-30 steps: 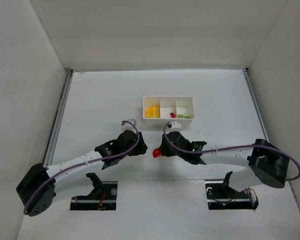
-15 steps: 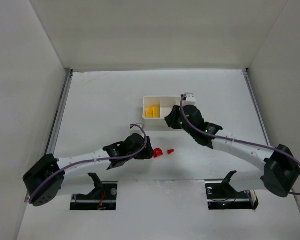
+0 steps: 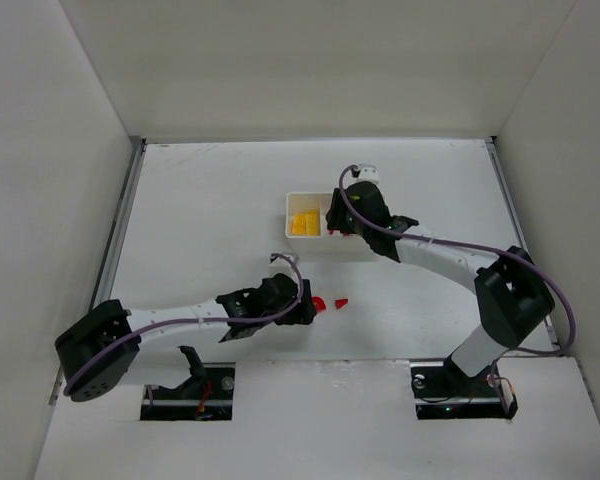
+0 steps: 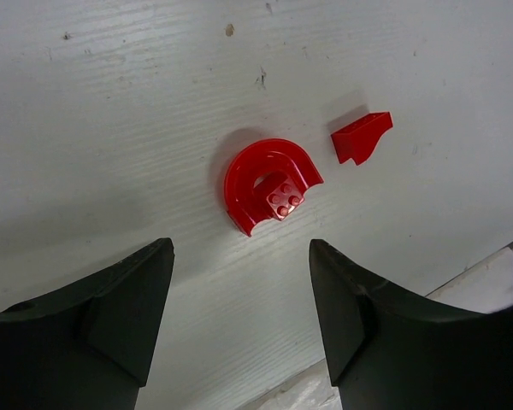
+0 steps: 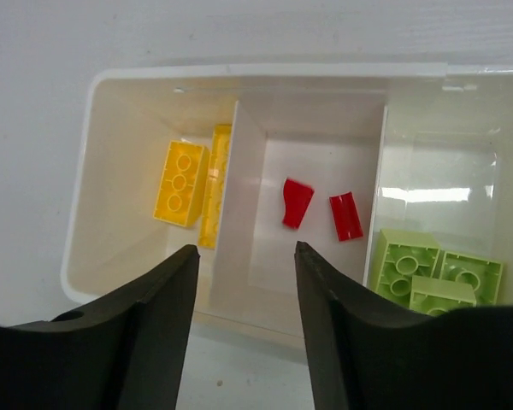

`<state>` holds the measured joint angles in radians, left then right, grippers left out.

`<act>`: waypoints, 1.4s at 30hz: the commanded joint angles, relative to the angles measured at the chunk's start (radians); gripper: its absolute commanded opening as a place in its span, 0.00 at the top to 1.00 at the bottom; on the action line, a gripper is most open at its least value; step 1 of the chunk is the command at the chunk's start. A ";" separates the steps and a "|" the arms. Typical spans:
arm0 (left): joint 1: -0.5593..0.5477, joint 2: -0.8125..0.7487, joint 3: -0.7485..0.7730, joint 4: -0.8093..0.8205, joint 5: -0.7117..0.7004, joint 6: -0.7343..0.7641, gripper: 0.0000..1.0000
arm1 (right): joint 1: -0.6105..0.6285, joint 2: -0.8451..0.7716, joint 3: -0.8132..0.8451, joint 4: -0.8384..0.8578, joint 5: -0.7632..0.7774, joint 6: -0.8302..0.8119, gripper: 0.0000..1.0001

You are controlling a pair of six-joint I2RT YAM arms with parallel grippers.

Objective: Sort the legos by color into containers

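Landmark: small white rectangular plastic tray (image 3: 288, 212) (image 5: 265, 72) with three square compartments side by side, standing on the white table (image 3: 200, 220)
Left compartment: two yellow plastic bricks (image 5: 180, 183), one flat with hollow underside up and one on edge against the dividing wall, both long axes running toward the tray's far wall
Middle compartment: two small red pieces (image 5: 297, 203) lying apart on the floor, long axes toward the far wall, far ends leaning slightly toward each other
Right compartment: pale green plastic bricks (image 5: 406, 260), hollow undersides up, bunched against the tray's near wall
Loose, larger: red half-disc (image 4: 261, 179) (image 3: 319, 304) of plastic, a flat arch with a small studded block in its hollow, lying on the table on the tray's near side and well apart from it
Loose, smaller: red wedge (image 4: 362, 137) (image 3: 341, 301) just beside the half-disc, not touching it, long axis roughly along the tray's long side
Left gripper (image 4: 239, 252): jaws spread with nothing between them; the red half-disc lies just ahead of the gap, its hollow turned toward the finger on the wedge's side
Right gripper (image 5: 245, 252): jaws spread and empty above the tray's near wall, the gap over the divider between left and middle compartments; the red pieces lie beyond the fingertips
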<state>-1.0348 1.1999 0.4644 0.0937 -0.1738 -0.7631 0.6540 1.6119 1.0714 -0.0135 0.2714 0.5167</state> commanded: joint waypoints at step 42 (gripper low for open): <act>-0.155 0.346 0.292 -0.167 -0.314 -0.104 0.37 | 0.244 -0.613 -0.616 0.038 0.111 0.267 0.31</act>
<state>-1.1839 1.5356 0.7258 -0.0120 -0.4084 -0.7830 0.8864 1.0027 0.4568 -0.0193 0.3595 0.7593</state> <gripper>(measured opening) 0.622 0.687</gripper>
